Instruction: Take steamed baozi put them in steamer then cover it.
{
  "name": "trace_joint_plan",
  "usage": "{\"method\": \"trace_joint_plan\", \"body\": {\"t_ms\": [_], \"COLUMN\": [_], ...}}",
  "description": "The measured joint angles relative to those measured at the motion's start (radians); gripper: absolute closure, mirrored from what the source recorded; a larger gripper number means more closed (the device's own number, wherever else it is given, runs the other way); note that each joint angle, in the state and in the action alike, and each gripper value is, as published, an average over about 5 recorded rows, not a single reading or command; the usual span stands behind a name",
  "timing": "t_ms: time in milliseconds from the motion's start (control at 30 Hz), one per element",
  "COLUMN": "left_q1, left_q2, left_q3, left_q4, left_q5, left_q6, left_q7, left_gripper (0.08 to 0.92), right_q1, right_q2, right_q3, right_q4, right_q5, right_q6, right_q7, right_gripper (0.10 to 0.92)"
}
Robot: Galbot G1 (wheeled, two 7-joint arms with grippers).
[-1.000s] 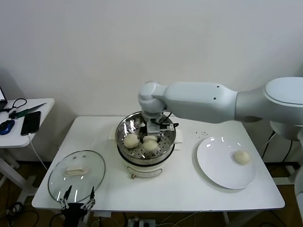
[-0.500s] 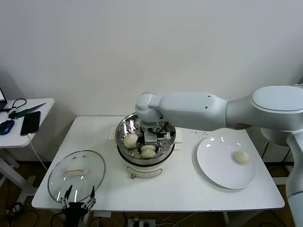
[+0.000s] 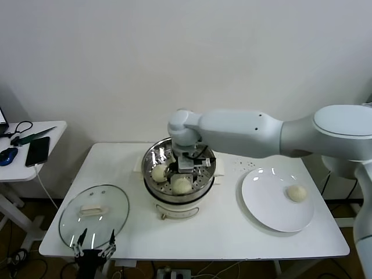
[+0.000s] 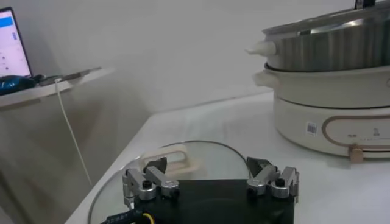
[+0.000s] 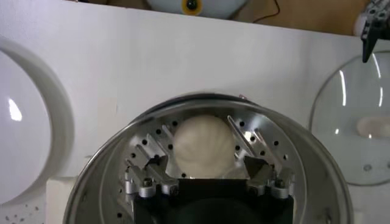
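Step in hand: loading. Right hand (image 5: 207, 167), jaws wide, over steamer (image 3: 152, 174) at centre, bun (image 5: 204, 143) released. One baozi (image 3: 297, 193) on plate (image 3: 264, 203), right; next pick. Cover (image 3: 93, 215) near-left; left hand (image 4: 210, 182) wide, idle.

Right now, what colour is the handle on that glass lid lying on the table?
The handle is creamy white, at the centre of the clear glass lid; the head view shows it best.

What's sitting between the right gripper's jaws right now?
A baozi lies on the steamer floor between the open jaws of the right gripper, seen in the right wrist view.
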Motion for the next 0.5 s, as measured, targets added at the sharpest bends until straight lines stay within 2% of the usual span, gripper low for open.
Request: {"method": "trace_joint_plan", "body": {"t_ms": [167, 500], "left_q1": [-0.004, -0.002], "left_q2": [0.000, 0.004], "left_q3": [0.001, 0.007], "left_q4": [-0.008, -0.014], "left_q5": [0.003, 0.004], "left_q6": [0.005, 0.004], "left_q7": [0.001, 0.001], "left_gripper": [0.177, 0.177], "right_q1": [0.053, 0.127], "right_q2": [-0.071, -0.294], "right_q3": [-0.016, -0.049], "right_q4": [-0.001, -0.022], "right_q5": [0.049, 0.250], "right_q6": [-0.087, -0.402], "right_q7": [0.025, 0.050], "right_gripper": [0.203, 0.203]}}
